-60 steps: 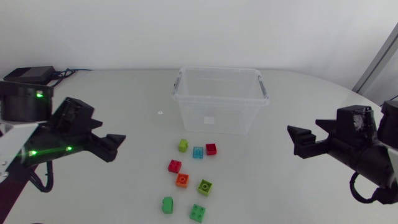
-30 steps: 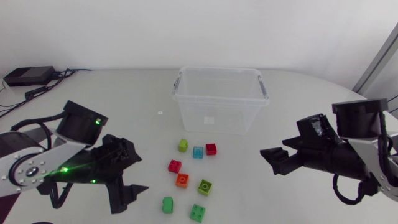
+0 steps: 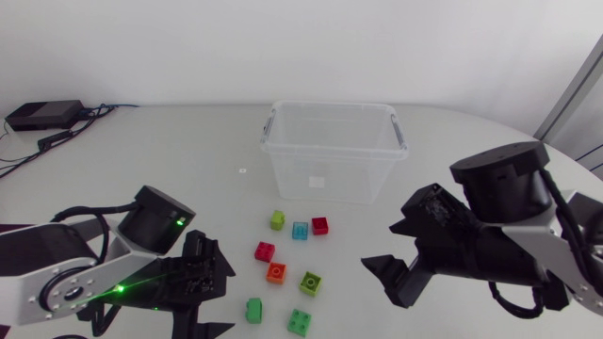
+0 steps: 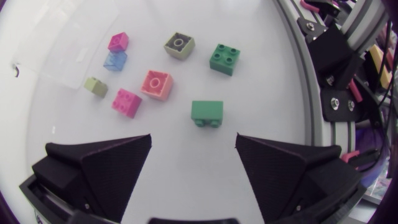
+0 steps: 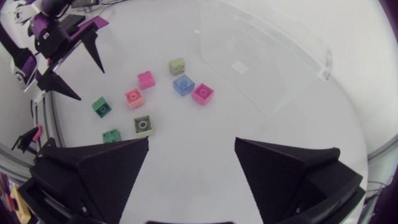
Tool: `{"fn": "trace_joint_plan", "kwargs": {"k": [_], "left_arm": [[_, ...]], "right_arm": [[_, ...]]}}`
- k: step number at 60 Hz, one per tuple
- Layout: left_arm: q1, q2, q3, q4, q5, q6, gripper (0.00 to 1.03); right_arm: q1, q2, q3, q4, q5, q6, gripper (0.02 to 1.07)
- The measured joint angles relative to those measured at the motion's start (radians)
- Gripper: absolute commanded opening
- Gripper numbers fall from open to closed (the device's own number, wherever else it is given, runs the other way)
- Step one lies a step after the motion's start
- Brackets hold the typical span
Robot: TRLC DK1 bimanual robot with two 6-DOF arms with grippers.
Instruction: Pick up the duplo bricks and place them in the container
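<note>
in the last second both arms come in from the sides of the counter (image 3: 188,160) and tip downward toward the bricks. the left arm (image 3: 85,282) now has its jaws above the near left edge of the group. in the left wrist view they stand wide apart and released, and the green brick (image 4: 207,112) lies just ahead of the gap, not yet between them. the right arm (image 3: 509,240) is still moving, to the right of the group, its jaws also released and grasping nothing, with the bricks well apart from them. no brick has moved. all eight lie on the counter, on the near side of the clear container (image 3: 333,151), which looks empty. i judge the approach is nearly done and the first pick begins now, most likely the left arm on the green brick.
</note>
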Motion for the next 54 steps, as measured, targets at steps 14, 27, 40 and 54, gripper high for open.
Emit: {"fn": "trace_joint_plan", "kwargs": {"k": [14,27,40,54], "left_arm": [[-0.023,0.100,0.000,0.064,0.006,0.008,0.95],[-0.039,0.159,0.000,0.101,0.016,0.008,0.93],[-0.048,0.186,0.006,0.129,0.041,0.008,0.91],[-0.062,0.217,0.021,0.144,0.067,0.008,0.74]], "right_arm": [[0.075,0.004,0.000,0.014,0.025,-0.071,1.02],[0.187,0.121,0.007,-0.008,0.151,-0.088,1.02],[0.266,0.219,0.024,-0.008,0.142,-0.088,1.02],[0.343,0.257,0.063,-0.014,0.139,-0.087,1.02]]}}
